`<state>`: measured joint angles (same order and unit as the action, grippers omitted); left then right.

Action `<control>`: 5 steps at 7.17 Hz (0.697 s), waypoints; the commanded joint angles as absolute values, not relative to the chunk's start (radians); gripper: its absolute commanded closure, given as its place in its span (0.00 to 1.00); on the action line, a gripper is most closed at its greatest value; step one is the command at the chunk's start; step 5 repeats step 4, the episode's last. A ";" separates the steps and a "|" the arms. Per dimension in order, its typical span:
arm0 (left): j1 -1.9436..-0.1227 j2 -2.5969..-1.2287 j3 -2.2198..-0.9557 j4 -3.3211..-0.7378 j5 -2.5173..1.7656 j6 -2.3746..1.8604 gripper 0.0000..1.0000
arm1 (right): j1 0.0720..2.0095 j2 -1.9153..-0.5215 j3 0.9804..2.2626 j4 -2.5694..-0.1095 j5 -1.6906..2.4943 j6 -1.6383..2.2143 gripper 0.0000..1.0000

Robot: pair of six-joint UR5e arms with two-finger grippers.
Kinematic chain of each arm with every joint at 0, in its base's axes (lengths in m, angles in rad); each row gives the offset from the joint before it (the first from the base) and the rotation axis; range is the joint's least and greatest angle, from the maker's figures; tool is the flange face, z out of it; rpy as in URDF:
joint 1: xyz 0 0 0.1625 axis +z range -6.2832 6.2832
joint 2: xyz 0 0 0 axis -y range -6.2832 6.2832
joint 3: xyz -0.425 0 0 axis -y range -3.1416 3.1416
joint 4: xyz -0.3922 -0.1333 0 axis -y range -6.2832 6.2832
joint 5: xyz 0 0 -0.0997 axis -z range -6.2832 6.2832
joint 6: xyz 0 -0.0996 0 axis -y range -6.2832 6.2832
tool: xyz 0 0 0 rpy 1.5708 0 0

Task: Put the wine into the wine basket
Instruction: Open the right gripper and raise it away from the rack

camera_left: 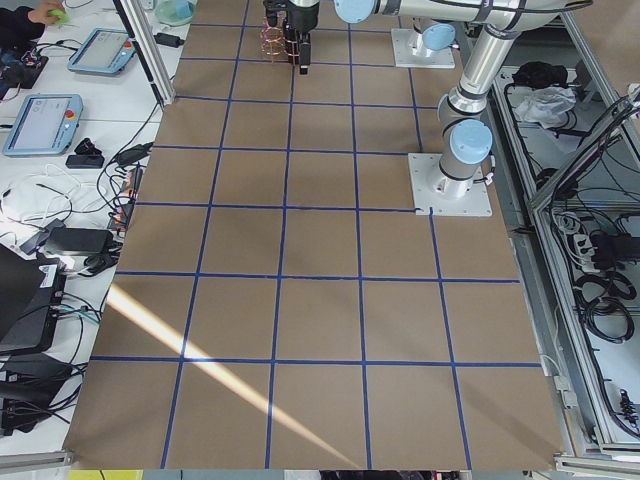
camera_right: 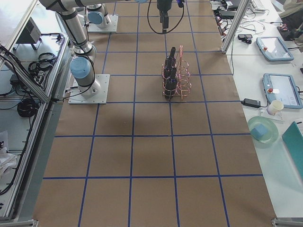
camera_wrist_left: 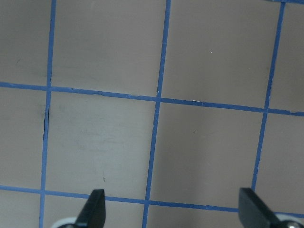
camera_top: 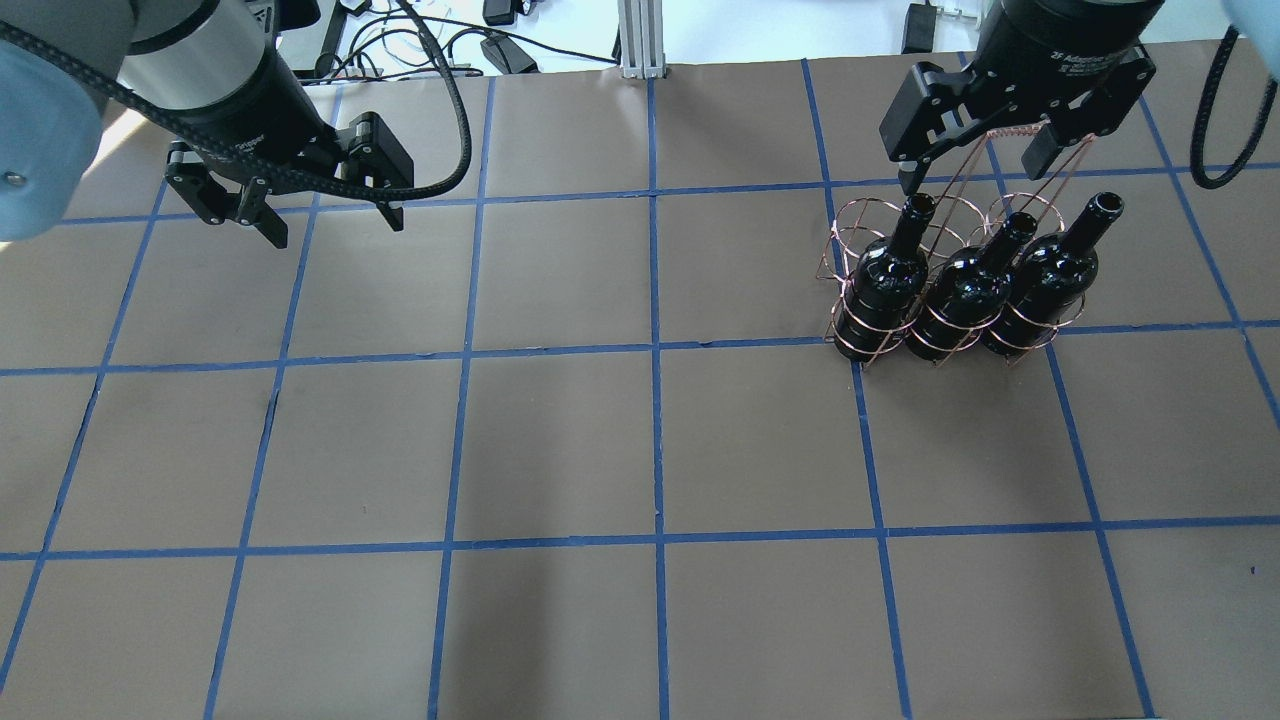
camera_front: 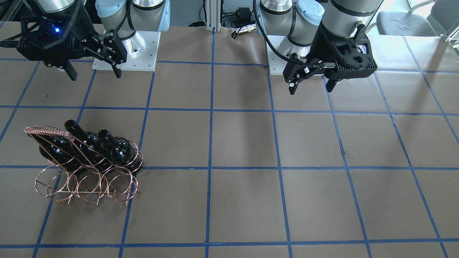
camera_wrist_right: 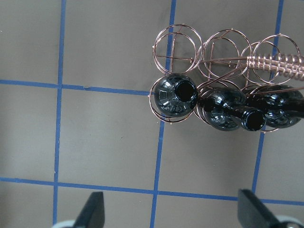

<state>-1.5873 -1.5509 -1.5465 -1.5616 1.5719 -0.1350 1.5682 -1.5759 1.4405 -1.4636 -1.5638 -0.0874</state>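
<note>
- Front view: you have the wine basket [camera_front: 89,179] at 8 o'clock on the worktop [camera_front: 244,143], with three wine bottles [camera_front: 116,148] standing in one row of its rings.
- Overhead: the right claw [camera_top: 970,172] hangs well above the basket, spread wide and gripping nothing. The left claw [camera_top: 335,225], at 10 o'clock, gapes wide too.
- Right wrist: the bottle mouths face up at you.

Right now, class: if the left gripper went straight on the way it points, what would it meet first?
Most likely the bare brown table. The left gripper points down at it with jaws open, and nothing lies in between. Contact would come close to a blue tape line. How high it hangs is unclear.
</note>
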 commanded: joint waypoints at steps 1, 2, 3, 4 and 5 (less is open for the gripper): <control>-1.586 -1.551 -1.546 -1.562 1.572 -0.135 0.00 | 1.568 -1.574 1.440 -1.448 -1.610 -0.049 0.00; -1.586 -1.551 -1.546 -1.562 1.572 -0.135 0.00 | 1.568 -1.574 1.440 -1.444 -1.603 -0.049 0.00; -1.586 -1.551 -1.546 -1.562 1.572 -0.135 0.00 | 1.568 -1.572 1.440 -1.442 -1.603 -0.049 0.00; -1.586 -1.551 -1.546 -1.562 1.571 -0.135 0.00 | 1.569 -1.574 1.442 -1.440 -1.601 -0.049 0.00; -1.586 -1.551 -1.546 -1.562 1.571 -0.135 0.00 | 1.569 -1.574 1.442 -1.440 -1.601 -0.049 0.00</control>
